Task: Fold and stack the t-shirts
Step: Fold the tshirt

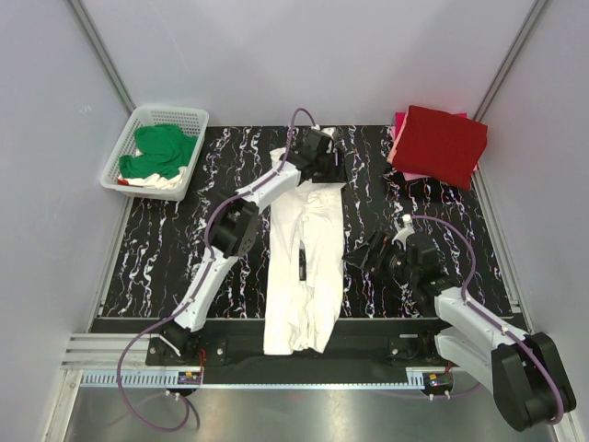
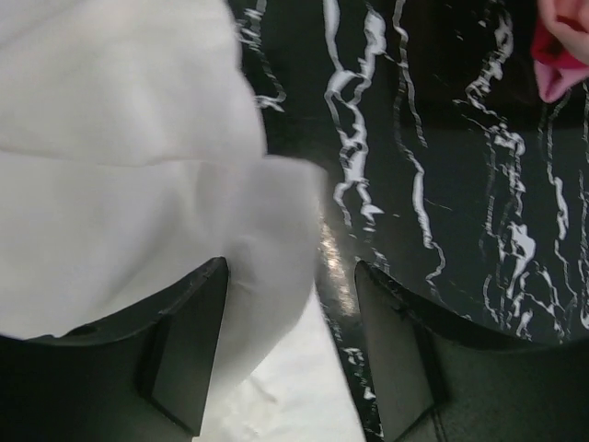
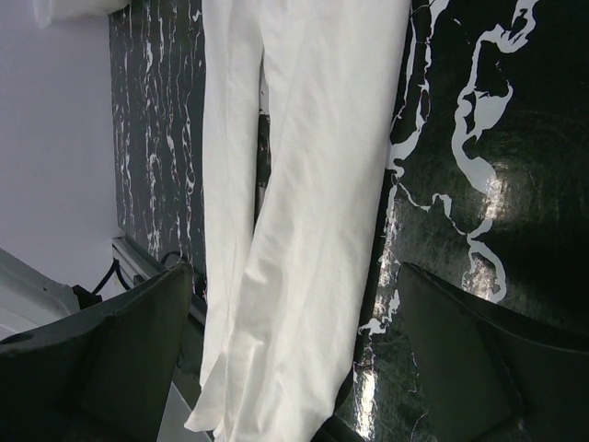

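The white lattice basket holds a crumpled green t-shirt.

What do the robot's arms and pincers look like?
The left arm and the right arm both have white tube-like links joined by chunky black round joints. A thin purple cable loops along each. The left pincer and right pincer are black, each with two flat, wedge-shaped fingers.
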`<state>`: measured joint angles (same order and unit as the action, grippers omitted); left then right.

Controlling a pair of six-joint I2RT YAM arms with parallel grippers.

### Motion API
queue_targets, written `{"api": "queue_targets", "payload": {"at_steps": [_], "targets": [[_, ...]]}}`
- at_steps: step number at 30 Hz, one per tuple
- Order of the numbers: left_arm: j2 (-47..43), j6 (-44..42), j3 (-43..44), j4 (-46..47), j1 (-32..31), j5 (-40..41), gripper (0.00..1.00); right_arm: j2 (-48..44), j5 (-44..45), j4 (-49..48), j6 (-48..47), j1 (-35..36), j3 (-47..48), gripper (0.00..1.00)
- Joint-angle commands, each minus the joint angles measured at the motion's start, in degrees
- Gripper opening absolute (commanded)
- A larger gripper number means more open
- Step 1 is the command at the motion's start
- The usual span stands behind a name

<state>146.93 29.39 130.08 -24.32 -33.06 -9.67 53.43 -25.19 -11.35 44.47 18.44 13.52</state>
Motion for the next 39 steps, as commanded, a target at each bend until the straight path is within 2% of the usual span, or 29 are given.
{"api": "queue_targets", "payload": {"at_steps": [1, 6, 8, 10, 13, 15, 16, 17, 19, 21, 23, 26, 29, 31, 33, 39], "targets": [[-1.29, -1.6, 3.6, 1.38, -2.62, -0.45, 0.62, 0.36, -0.91, -2.97, 0.27, 0.37, 0.98, 1.0], [-6.47, -7.23, 3.78, -3.35, -5.61, 5.53, 0.65, 1.15, -1.09, -3.06, 0.0, 0.28, 1.42, 1.0], [-9.97, -6.98, 3.43, -5.73, -5.18, 7.82, 0.66, 1.67, -1.18, -2.97, 0.09, 0.28, 1.6, 1.0], [-13.67, -5.66, -0.42, -8.11, -3.95, 8.35, 0.65, 1.68, -1.18, -2.62, -0.08, 0.29, 1.86, 1.0], [-23.42, -5.39, -11.92, -8.2, -2.89, 8.88, 0.64, 1.15, -1.09, 0.71, -0.52, 0.28, 3.53, 1.0], [-30.89, -5.66, -20.1, -10.56, -2.89, 9.49, 0.64, -0.51, 0.13, 8.07, 0.09, 0.29, 5.37, 1.0], [-33.27, -5.13, -22.74, -11.79, -2.89, 11.67, 0.64, -2.09, 0.84, 16.19, 1.22, 0.37, 5.99, 1.0], [-38.08, -4.43, -28.68, -12.59, -2.89, 12.04, 0.64, -3.06, 1.54, 19.84, 1.76, 0.89, 6.78, 0.99], [-42.76, -2.5, -35.04, -14.0, -2.98, 11.96, 0.64, -6.47, 3.39, 29.05, 3.07, 2.12, 7.22, 0.98], [-49.53, 0.04, -44.8, -14.09, -2.98, 12.22, 0.64, -8.86, 5.31, 34.44, 4.39, 4.93, 7.4, 0.97], [-55.66, 1.37, -53.91, -13.39, -2.98, 12.31, 0.64, -10.8, 5.85, 40.59, 6.33, 7.22, 7.75, 0.93], [-62.27, 3.57, -64.29, -9.02, -2.98, 11.26, 0.64, -11.07, 6.12, 42.73, 8.61, 11.88, 7.58, 0.85], [-63.61, 4.19, -70.64, -4.36, -2.8, 10.29, 0.64, -8.26, 7.35, 40.63, 8.45, 14.08, 8.8, 0.84], [-60.91, 3.93, -71.37, -2.94, -2.71, 10.2, 0.63, -4.68, 9.53, 38.18, 6.09, 14.08, 10.99, 0.84], [-58.44, 3.49, -70.5, -1.53, -2.54, 10.11, 0.6, -1.42, 12.25, 36.15, 4.15, 14.08, 15.73, 0.82], [-48.07, 1.38, -61.72, -3.1, -2.27, 12.12, 0.6, 17.38, 22.11, 34.91, -4.82, 13.91, 32.51, 0.74]]}}
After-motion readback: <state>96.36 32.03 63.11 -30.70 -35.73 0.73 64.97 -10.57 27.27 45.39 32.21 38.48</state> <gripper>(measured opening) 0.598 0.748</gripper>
